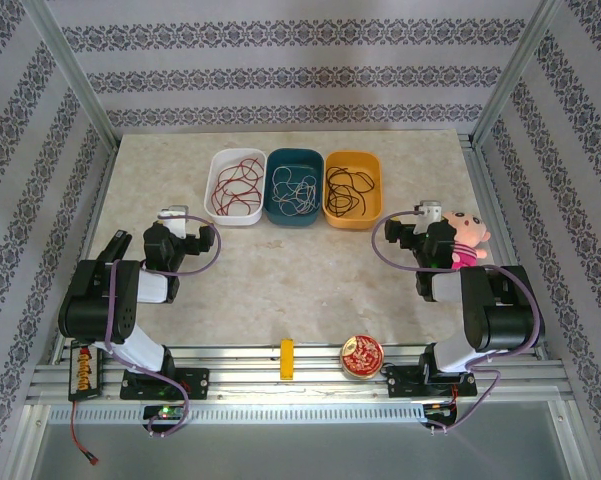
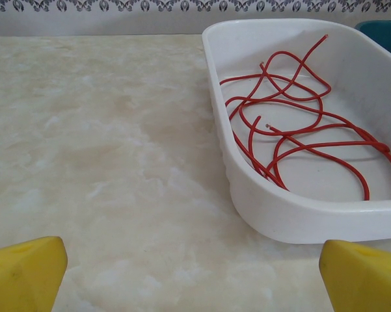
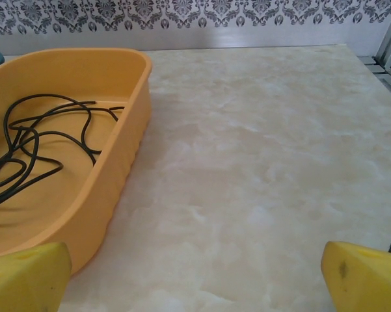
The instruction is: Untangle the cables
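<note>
Overhead, white cables (image 1: pixel 292 190) in teal tray (image 1: pixel 295 152), left fingers (image 2: pixel 26 273), right fingers (image 3: pixel 26 279) spread apart

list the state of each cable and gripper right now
red cable: loosely looped, alone in white bin
white-grey cable: loosely looped, alone in teal bin
black cable: loosely looped, alone in orange bin
left gripper: open, empty
right gripper: open, empty
</note>
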Robot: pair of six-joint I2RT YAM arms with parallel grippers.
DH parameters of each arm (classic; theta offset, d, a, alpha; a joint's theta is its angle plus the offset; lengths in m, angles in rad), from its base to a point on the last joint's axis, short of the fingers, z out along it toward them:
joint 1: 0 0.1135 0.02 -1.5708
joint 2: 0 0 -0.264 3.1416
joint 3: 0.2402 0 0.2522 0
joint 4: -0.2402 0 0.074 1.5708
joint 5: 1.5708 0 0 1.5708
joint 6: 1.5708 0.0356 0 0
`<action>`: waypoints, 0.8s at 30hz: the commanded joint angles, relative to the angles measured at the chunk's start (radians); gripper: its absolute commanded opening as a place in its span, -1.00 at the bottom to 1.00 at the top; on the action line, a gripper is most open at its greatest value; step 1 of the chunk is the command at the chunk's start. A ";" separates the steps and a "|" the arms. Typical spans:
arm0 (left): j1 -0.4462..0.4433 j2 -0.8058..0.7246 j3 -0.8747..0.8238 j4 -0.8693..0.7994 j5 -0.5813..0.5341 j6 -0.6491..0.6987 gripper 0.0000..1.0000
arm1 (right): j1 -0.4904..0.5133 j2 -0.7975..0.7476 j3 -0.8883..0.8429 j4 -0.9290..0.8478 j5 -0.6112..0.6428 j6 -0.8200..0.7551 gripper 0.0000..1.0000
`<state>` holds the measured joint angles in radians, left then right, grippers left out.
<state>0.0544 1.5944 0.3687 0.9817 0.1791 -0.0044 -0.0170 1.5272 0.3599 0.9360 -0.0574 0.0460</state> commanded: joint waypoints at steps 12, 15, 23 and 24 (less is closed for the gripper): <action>0.007 -0.003 0.002 -0.008 0.001 -0.012 0.99 | 0.063 0.001 -0.007 0.052 0.284 0.014 0.96; 0.007 -0.004 0.004 -0.009 0.000 -0.012 0.99 | 0.063 0.001 -0.008 0.053 0.285 0.013 0.96; 0.005 -0.004 0.005 -0.013 -0.002 -0.011 0.99 | 0.063 0.002 -0.008 0.053 0.285 0.015 0.96; 0.005 -0.004 0.006 -0.013 -0.003 -0.011 0.99 | 0.064 0.002 -0.007 0.053 0.284 0.013 0.97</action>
<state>0.0544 1.5944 0.3687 0.9791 0.1791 -0.0044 0.0422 1.5272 0.3580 0.9535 0.2058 0.0494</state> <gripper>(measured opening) 0.994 0.982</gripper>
